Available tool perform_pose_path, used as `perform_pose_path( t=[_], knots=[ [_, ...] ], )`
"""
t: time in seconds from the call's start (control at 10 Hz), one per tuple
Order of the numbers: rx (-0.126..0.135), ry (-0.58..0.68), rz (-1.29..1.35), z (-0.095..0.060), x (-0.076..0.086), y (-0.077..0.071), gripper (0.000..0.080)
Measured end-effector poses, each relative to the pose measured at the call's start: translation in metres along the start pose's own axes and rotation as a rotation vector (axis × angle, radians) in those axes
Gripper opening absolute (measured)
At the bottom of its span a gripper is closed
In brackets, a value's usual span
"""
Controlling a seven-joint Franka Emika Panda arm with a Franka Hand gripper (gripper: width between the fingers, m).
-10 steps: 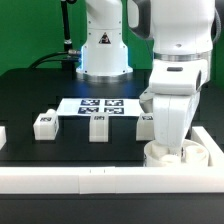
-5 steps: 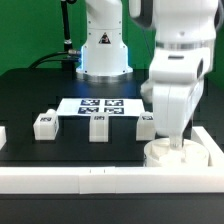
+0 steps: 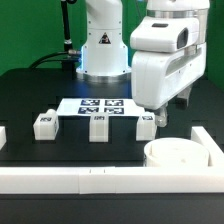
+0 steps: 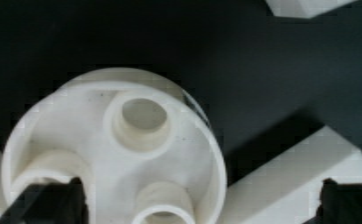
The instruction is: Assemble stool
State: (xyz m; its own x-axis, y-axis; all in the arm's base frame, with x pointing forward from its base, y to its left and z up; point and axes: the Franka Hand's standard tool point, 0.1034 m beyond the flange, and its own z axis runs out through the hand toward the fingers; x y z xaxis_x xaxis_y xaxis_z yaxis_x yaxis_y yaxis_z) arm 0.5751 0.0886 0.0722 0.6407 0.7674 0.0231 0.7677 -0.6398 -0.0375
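Round white seat (image 3: 180, 154) lying in a tabletop (image 3: 30, 95) corner, touching the border rails (image 3: 90, 180). Hand (image 4: 192, 202) wide open, empty, poised above it. Probably off to fetch a leg (image 3: 98, 126): best approached squarely, gripped on flat sides. Fingertips cropped in wrist view; rightmost leg (image 3: 147, 125) partly behind arm.
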Motion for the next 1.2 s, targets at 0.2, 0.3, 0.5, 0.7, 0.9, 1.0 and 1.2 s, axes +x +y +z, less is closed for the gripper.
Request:
perform_pose_path(
  t=[0.2,0.3,0.5,0.7,0.9,1.0,1.2],
  knots=[
    [0.004,0.003,0.133,0.0,0.001,-0.001,0.0649],
    [0.007,0.003,0.23,0.001,0.0,-0.001,0.0649],
    [0.021,-0.027,0.423,-0.002,-0.017,0.003,0.0649],
    [0.041,-0.028,0.595,0.0,-0.028,0.005,0.0649],
    [0.077,-0.006,0.78,0.007,-0.035,0.004,0.0649],
    [0.08,-0.007,0.811,0.007,-0.033,0.002,0.0649],
    [0.084,-0.01,0.902,0.007,-0.032,0.001,0.0649]
  ],
)
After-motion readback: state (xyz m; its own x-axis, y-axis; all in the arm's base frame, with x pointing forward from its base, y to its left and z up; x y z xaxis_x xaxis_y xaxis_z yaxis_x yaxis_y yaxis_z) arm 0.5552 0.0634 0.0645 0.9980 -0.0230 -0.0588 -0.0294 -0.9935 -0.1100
